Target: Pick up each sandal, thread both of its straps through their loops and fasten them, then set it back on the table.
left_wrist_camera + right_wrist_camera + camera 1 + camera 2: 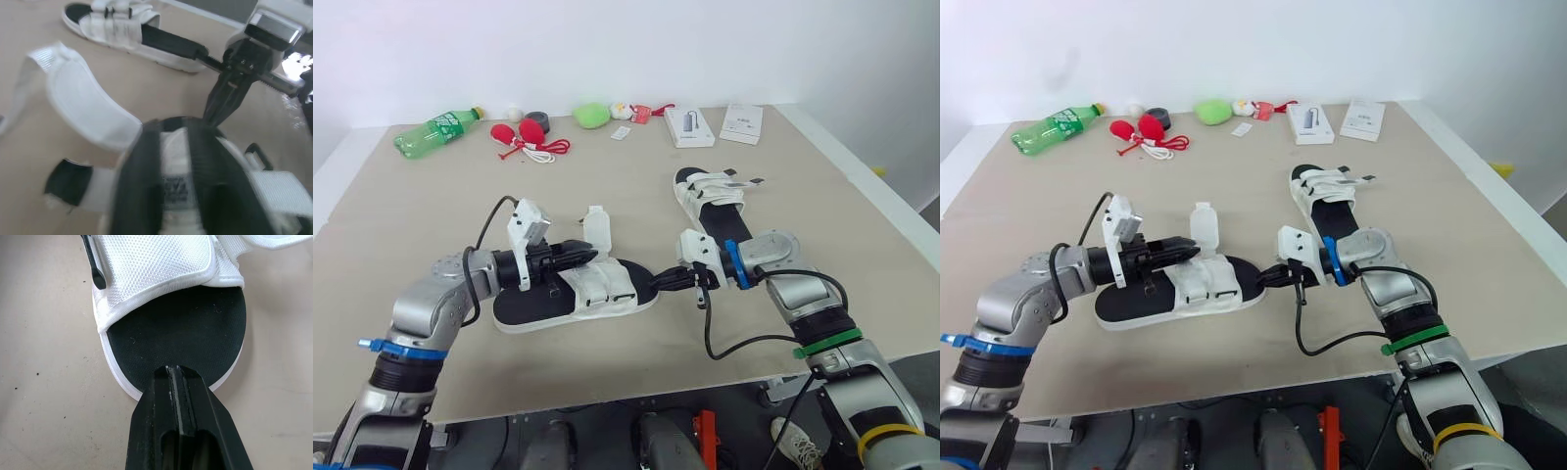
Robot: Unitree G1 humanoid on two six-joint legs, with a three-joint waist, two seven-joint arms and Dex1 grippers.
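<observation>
Working the near sandal (573, 294), which is lying flat centre-near on the table (411, 225), toe to the right. Right gripper (658, 282) is pressing its tip on the toe rim, claw closed on nothing. Left gripper (585, 254) is hovering over the strap area from the left; its claw is nearly shut; can't tell whether it's closing. One strap (597, 227) is standing up loose, so I'm reading this as threading. Next move calls for feeding that strap end through its loop with the toe pinned. Far sandal (710, 196) is lying further right. Tan matte top, green bottle (438, 130) and white boxes (689, 125) sitting along the far edge, white wall behind.
</observation>
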